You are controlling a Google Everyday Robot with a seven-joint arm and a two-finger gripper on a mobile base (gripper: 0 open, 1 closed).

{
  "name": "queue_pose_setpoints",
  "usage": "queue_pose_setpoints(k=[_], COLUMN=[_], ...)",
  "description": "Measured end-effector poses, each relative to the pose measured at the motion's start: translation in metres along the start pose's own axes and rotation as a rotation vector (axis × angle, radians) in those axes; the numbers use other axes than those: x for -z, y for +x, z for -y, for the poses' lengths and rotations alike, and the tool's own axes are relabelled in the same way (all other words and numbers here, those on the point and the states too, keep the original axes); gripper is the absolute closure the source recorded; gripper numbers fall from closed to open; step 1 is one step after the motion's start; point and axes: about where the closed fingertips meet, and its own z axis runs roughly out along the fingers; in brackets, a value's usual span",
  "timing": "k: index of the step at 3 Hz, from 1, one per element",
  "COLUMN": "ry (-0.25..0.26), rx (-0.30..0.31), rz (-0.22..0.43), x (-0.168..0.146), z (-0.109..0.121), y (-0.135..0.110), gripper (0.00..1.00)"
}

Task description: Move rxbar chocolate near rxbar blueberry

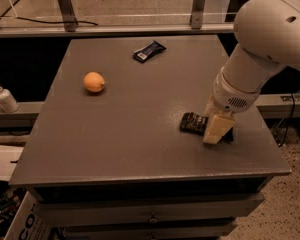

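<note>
The rxbar chocolate (192, 123) is a black-brown wrapper lying flat near the table's right edge, with its right part hidden under my gripper. My gripper (216, 130) hangs from the white arm and is down on the bar's right end. The rxbar blueberry (149, 51) is a short dark navy wrapper with a white patch, lying far off near the table's back edge.
An orange (94, 82) sits on the left part of the grey table (130, 144). A white pump bottle (4, 98) stands on a ledge left of the table. A metal rail (115, 30) runs behind the table. Drawers sit below the front edge.
</note>
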Motion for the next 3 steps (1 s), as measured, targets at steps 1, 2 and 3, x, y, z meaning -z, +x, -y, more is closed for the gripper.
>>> queue_pose_setpoints(k=[1,2,3], ry=[0.0,0.027,0.073], rx=[0.0,-0.011,-0.009], rz=[0.0,0.016,0.037], x=[0.004,0.023,0.059], z=[0.0,0.011,0.054], y=[-0.001,-0.004,-0.022], gripper=[0.88,1.0,1.0])
